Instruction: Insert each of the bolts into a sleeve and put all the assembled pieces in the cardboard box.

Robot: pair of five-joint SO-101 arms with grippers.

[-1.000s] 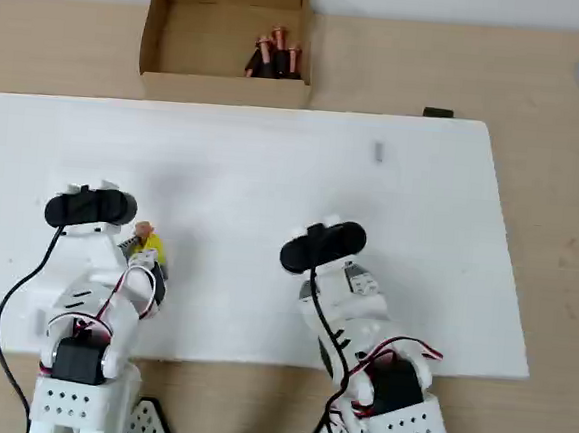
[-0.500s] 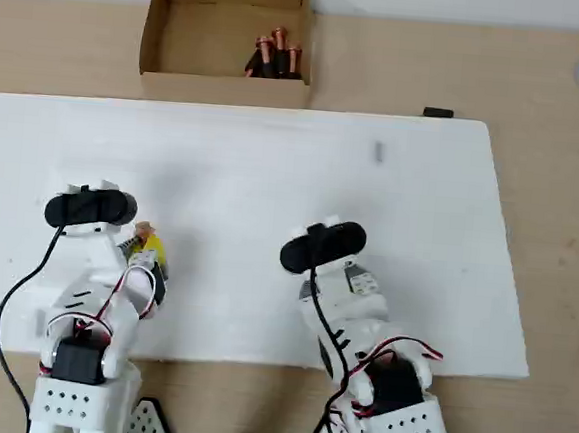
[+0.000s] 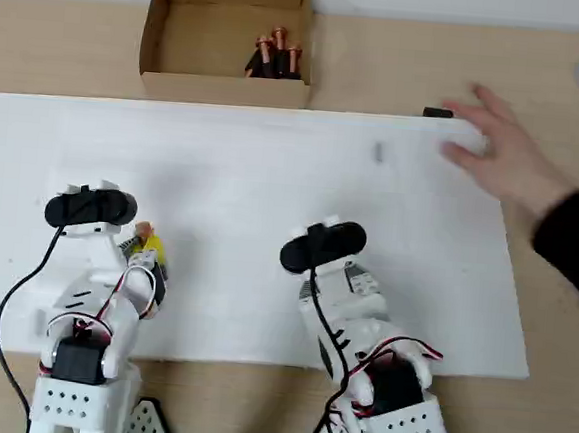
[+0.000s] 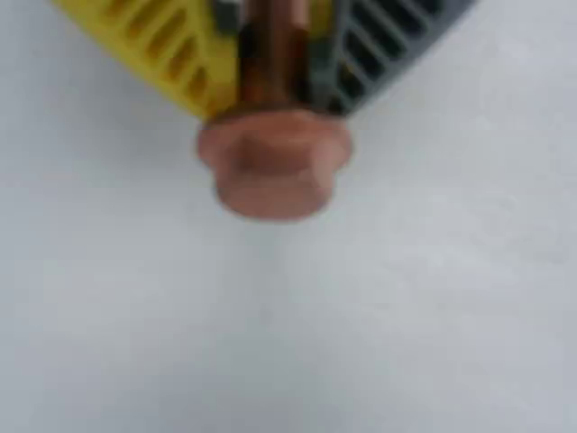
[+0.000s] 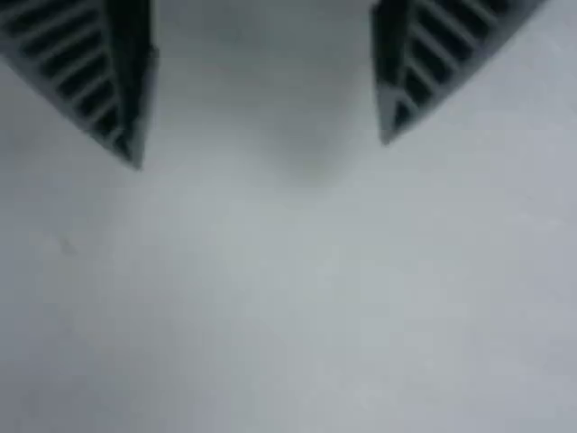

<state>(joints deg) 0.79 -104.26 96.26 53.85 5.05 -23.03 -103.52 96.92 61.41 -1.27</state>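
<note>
The left hand [image 4: 270, 104] pinches the stiff, probably slick bolt [image 4: 275, 167] by its shank, head free; the right hand [image 5: 261, 146] stands open, empty.

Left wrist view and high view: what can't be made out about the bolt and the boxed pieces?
- Left wrist view: the shank of the bolt is hidden inside the left gripper, and blur leaves any sleeve undecided.
- High view: the pieces in the cardboard box overlap and are too small to count.
- High view: a grey speck is too small to identify.
</note>
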